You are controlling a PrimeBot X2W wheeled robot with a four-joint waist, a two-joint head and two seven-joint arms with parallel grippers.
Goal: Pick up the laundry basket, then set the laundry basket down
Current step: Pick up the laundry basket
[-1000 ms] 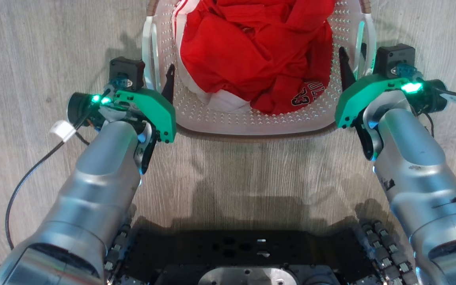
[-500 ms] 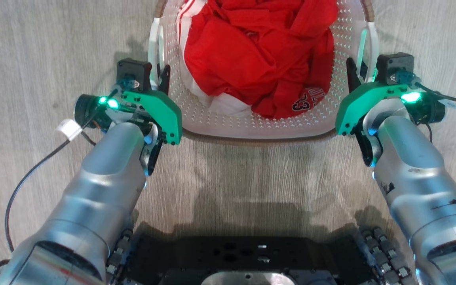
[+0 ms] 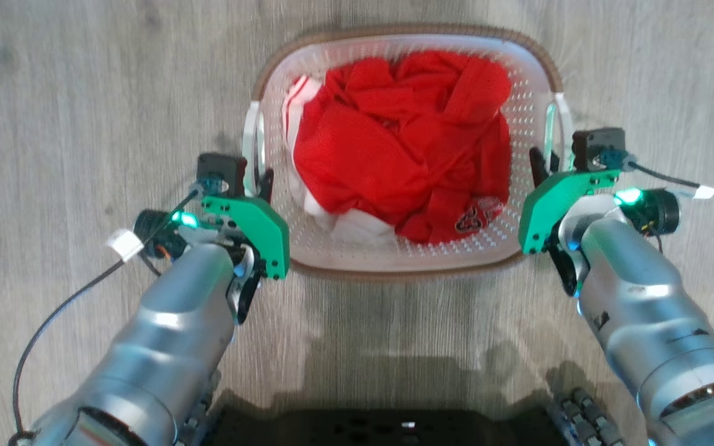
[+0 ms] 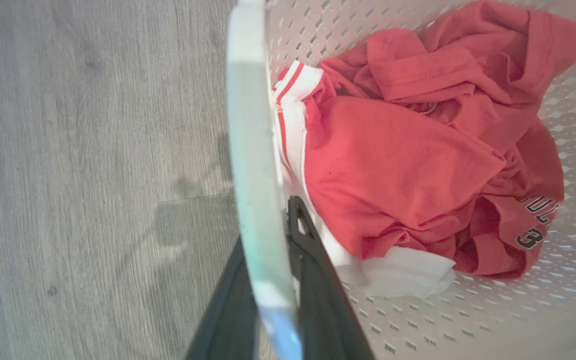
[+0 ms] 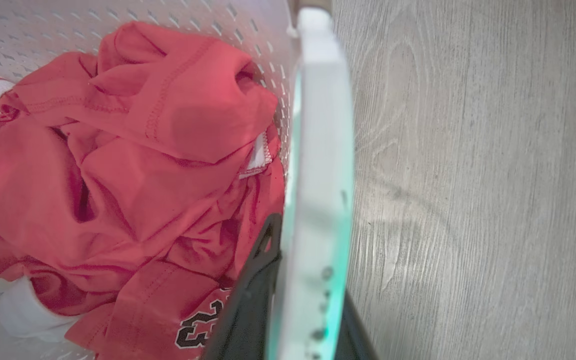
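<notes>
Head view: the laundry basket (image 3: 394, 271) sits crosswise straight ahead; the left gripper (image 3: 256, 179) pinches its left handle (image 3: 251, 133), the right gripper (image 3: 548, 162) its right handle (image 3: 560, 121).

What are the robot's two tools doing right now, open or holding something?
Left tool: closed on the left handle of the laundry basket.
Right tool: closed on the basket's right handle.

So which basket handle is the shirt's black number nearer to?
The right handle: the black number sits in the basket's corner beside it, well away from the left handle.
</notes>
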